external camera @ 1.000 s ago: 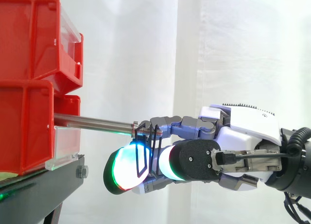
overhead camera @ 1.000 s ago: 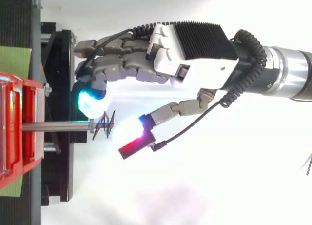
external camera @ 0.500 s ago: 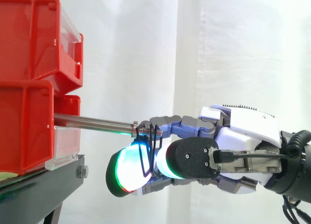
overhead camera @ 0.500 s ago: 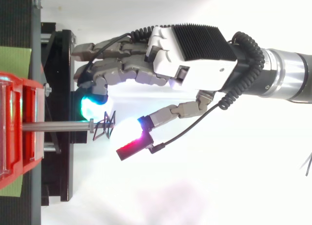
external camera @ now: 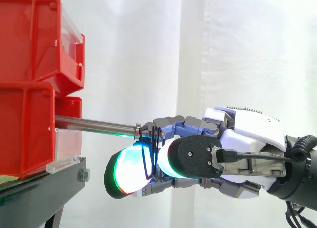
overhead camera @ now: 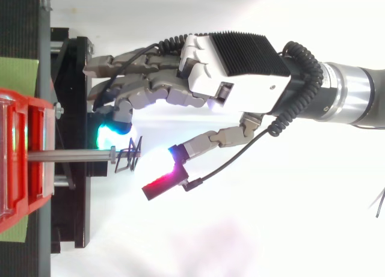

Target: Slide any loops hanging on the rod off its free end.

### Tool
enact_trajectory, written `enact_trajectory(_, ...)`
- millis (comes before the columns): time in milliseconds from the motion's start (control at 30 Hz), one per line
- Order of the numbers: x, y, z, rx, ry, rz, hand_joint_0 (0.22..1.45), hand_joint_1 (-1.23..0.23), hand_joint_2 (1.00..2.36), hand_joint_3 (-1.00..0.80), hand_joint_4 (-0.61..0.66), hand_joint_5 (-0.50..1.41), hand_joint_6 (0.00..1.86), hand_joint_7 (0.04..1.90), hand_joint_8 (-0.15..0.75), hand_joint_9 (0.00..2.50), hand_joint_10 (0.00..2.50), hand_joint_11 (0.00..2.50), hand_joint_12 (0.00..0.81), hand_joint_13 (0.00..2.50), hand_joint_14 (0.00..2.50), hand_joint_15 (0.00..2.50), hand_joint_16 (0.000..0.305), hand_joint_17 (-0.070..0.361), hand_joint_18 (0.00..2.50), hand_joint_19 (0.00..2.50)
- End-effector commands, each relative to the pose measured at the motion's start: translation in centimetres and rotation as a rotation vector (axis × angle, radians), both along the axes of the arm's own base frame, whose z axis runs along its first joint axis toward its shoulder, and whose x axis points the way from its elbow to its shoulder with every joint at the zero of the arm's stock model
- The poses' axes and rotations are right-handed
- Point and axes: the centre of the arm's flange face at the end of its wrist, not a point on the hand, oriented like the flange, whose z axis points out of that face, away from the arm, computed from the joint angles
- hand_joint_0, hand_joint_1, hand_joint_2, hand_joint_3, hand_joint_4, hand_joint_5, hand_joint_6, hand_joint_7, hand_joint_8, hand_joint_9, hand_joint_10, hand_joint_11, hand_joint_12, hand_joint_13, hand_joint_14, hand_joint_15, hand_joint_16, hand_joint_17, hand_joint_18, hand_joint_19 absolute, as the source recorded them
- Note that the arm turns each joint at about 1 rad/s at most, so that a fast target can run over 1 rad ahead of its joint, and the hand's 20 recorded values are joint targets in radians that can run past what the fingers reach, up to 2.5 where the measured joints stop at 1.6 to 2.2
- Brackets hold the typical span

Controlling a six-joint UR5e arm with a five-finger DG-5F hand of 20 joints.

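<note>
A metal rod [external camera: 94,123] sticks out level from the red bins [external camera: 27,129] toward the right. Thin black wire loops [external camera: 147,154] hang at its threaded free end, also seen from above [overhead camera: 127,158]. The hand [external camera: 252,134] reaches in from the right at the rod's height. Its curled fingers come over the far side of the loops, with a cyan fingertip [overhead camera: 111,134] beside the rod's end. The thumb's white and red pad [overhead camera: 161,179] stands on the loops' near side. The loops sit pinched between the glowing pads, still on the rod.
Two red bins are stacked at the left on a black stand [external camera: 44,188]. A green mat [overhead camera: 18,76] lies under the bins. The white curtain hangs behind, with open space to the right of the rod's end.
The hand has crept a little left toward the bins and its pads stand about as far apart as before. The loops stay at the rod's end.
</note>
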Motion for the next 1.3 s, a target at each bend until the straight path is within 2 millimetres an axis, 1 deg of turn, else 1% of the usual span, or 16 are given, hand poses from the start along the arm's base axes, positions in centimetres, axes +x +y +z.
enact_trajectory(0, 0.0, 0.1, 0.1, 0.001, -0.001, 0.002, 0.56, -0.69, 1.02, -0.28, 0.18, -0.20, 0.79, 0.84, 0.260, 0.53, 0.01, 0.33, 0.364, 0.33, 0.00, 0.09, 0.057, 0.129, 0.41, 0.25)
enact_trajectory(67, 0.0, 0.1, 0.1, 0.001, -0.001, 0.002, 0.56, -0.69, 1.02, -0.25, 0.18, -0.20, 0.83, 0.83, 0.260, 0.54, 0.01, 0.34, 0.363, 0.33, 0.00, 0.09, 0.057, 0.128, 0.41, 0.24)
enact_trajectory(333, 0.0, 0.1, 0.0, -0.001, 0.000, 0.004, 0.57, -0.69, 1.02, -0.20, 0.15, -0.20, 0.87, 0.82, 0.262, 0.55, 0.01, 0.34, 0.361, 0.34, 0.00, 0.10, 0.056, 0.127, 0.41, 0.24)
enact_trajectory(533, 0.0, 0.0, 0.1, -0.001, -0.001, 0.004, 0.57, -0.71, 1.02, -0.16, 0.08, -0.20, 0.90, 0.81, 0.261, 0.55, 0.01, 0.36, 0.360, 0.34, 0.00, 0.10, 0.056, 0.126, 0.41, 0.25)
enact_trajectory(667, 0.0, -0.3, 0.1, 0.013, 0.001, 0.005, 0.57, -0.72, 1.02, -0.15, 0.03, -0.19, 0.91, 0.83, 0.262, 0.57, 0.01, 0.36, 0.359, 0.34, 0.00, 0.11, 0.056, 0.126, 0.41, 0.25)
enact_trajectory(800, -0.1, -0.5, 0.1, 0.032, 0.003, 0.011, 0.57, -0.73, 1.02, -0.15, 0.01, -0.19, 0.91, 0.83, 0.262, 0.58, 0.02, 0.38, 0.357, 0.35, 0.00, 0.11, 0.056, 0.125, 0.41, 0.25)
enact_trajectory(1167, -0.1, -0.6, 0.6, 0.047, 0.010, 0.033, 0.57, -0.73, 1.02, -0.14, 0.04, -0.19, 0.91, 0.85, 0.261, 0.58, 0.01, 0.38, 0.356, 0.35, 0.00, 0.12, 0.055, 0.124, 0.41, 0.26)
enact_trajectory(1200, -0.2, -0.5, 1.1, 0.042, 0.010, 0.043, 0.57, -0.73, 1.02, -0.14, 0.03, -0.19, 0.91, 0.85, 0.260, 0.58, 0.01, 0.38, 0.356, 0.35, 0.00, 0.11, 0.055, 0.124, 0.41, 0.26)
enact_trajectory(1267, -0.3, -0.4, 1.2, 0.038, 0.017, 0.053, 0.57, -0.73, 1.02, -0.13, 0.04, -0.19, 0.91, 0.86, 0.260, 0.58, 0.01, 0.38, 0.356, 0.35, 0.00, 0.11, 0.055, 0.124, 0.41, 0.25)
